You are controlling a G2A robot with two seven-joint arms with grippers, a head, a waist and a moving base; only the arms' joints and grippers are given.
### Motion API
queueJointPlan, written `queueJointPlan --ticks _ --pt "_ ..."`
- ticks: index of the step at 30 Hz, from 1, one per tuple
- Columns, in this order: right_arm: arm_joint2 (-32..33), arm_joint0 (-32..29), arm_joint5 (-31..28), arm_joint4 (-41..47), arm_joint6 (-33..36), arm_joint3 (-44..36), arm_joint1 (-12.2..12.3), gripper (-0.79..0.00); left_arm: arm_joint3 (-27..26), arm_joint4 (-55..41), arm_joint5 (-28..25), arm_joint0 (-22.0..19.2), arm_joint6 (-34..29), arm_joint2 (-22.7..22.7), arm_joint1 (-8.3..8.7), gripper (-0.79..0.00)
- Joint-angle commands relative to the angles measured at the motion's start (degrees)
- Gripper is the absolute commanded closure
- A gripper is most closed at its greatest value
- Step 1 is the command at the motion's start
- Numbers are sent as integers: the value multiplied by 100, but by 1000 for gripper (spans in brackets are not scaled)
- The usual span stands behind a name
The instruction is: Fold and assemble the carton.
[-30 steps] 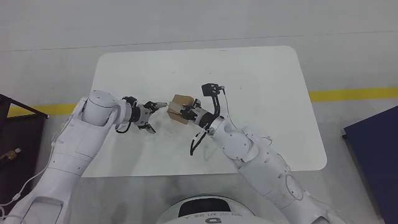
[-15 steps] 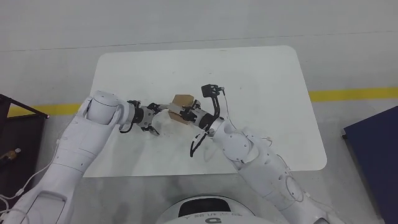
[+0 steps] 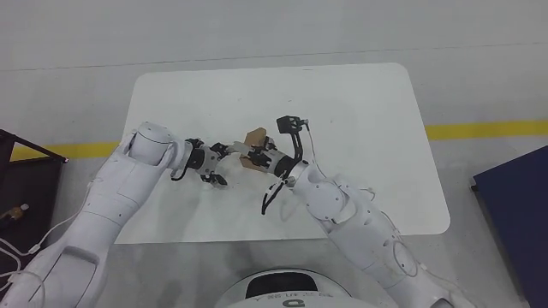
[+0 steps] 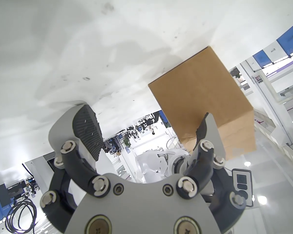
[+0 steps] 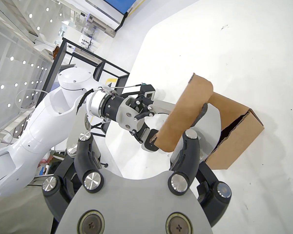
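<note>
Now the left tool [image 3: 221,156] has moved in to the brown carton [image 3: 253,144], mid-frame on the white counter [image 3: 360,120], its jaws spread about a raised flap. The right tool [image 3: 265,157], also spread, braces the box with one finger, so the flap fold seems about to begin

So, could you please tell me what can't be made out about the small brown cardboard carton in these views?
Small brown cardboard carton: top view, too small to read its flaps.
Carton's inside: right wrist view, the opening shows only as a dark gap.
Left end effector: left wrist view, one finger overlaps the carton, contact unclear.
</note>
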Motion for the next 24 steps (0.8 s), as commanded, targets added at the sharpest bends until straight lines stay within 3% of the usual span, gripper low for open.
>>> queueJointPlan --ticks 1,6,14,18,24 --pt "-11 13 20 -22 2 16 -3 -634 37 0 -26 -32 -21 43 -11 -785" --pt "-29 66 131 -92 -24 91 -14 -548 133 -5 -86 -101 -45 120 -31 -785" --pt "311 -170 620 -802 -429 -219 65 -582 220 -44 -182 -114 -72 114 -11 -785" --pt "370 -468 668 -1521 -97 -822 160 -585 214 -72 -185 -86 -72 105 2 -785" --pt "263 -480 681 -1969 369 -1103 193 -486 177 -78 -170 -107 -72 171 -8 -785"
